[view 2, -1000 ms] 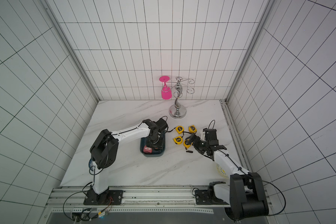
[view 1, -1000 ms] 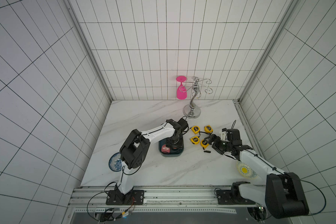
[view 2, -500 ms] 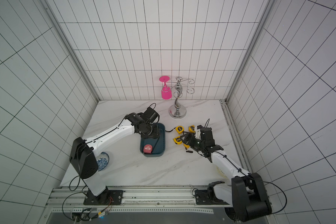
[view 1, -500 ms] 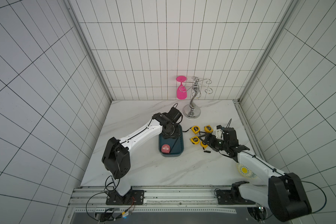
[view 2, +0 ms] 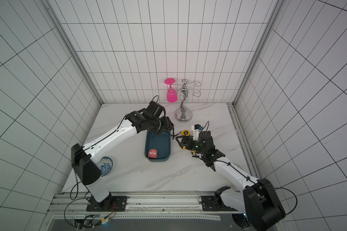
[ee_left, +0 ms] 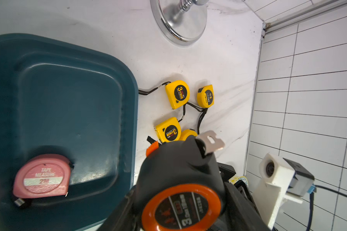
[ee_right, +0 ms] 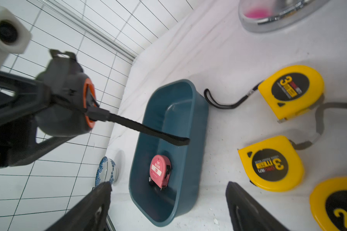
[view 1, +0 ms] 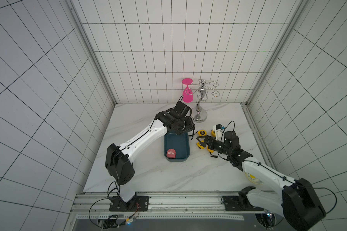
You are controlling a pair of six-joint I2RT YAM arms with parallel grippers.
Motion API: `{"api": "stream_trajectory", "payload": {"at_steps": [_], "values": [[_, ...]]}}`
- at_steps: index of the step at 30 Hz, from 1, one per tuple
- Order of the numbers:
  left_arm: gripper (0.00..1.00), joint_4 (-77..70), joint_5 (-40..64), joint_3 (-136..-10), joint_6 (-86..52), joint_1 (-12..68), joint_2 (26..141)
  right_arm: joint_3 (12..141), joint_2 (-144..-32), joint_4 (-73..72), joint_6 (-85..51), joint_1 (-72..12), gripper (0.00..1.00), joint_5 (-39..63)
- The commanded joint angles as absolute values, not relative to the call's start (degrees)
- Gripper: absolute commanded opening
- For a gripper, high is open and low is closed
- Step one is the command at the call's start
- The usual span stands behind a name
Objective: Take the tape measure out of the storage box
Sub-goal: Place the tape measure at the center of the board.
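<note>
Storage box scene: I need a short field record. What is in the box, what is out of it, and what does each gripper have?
storage box: dark teal, lidless, on the table
in the box: one pink tape measure, at the near end
left gripper: shut on the black-and-orange tape measure, held in the air, strap dangling
right gripper: open, empty, over the yellow ones
out of the box: four yellow tape measures on the table beside it

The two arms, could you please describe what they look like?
The left arm and the right arm both have white shells with black joint housings and black bases. Thin black cables run along the white shells. The right arm's fingers are black, and a white block-shaped camera sits at its wrist.
</note>
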State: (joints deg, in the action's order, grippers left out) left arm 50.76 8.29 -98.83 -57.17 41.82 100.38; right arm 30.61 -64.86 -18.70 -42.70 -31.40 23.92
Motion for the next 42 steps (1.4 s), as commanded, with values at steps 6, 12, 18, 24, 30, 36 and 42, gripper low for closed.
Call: {"api": "stream_trajectory", "payload": {"at_steps": [6,12,18,24,30,36,42], "values": [[0.00,45.25,12.19,-99.96,-63.55,43.32,97.89,32.11,-61.49,-27.62,-40.63,-33.69,0.94,18.55],[0.00,40.71,14.50,-98.19,-66.71,43.94,97.47,32.95,-61.95,-29.42,-40.23,-33.84,0.94,18.98],[0.00,38.02,17.54,-97.12,-68.99,44.73,97.47,33.13,-62.63,-31.79,-40.24,-34.03,0.94,18.76],[0.00,37.12,18.73,-95.79,-69.54,44.82,96.68,32.92,-63.09,-33.65,-40.12,-34.08,0.91,19.16],[0.00,33.84,21.66,-92.29,-71.95,44.91,95.90,33.12,-64.37,-34.88,-40.51,-34.02,0.82,19.62],[0.00,31.49,23.11,-90.62,-73.38,44.96,95.45,32.96,-65.72,-36.84,-41.59,-34.01,0.59,20.38],[0.00,30.30,23.51,-89.59,-73.39,44.66,95.27,32.37,-65.66,-36.36,-42.20,-33.95,0.41,20.48]]}}
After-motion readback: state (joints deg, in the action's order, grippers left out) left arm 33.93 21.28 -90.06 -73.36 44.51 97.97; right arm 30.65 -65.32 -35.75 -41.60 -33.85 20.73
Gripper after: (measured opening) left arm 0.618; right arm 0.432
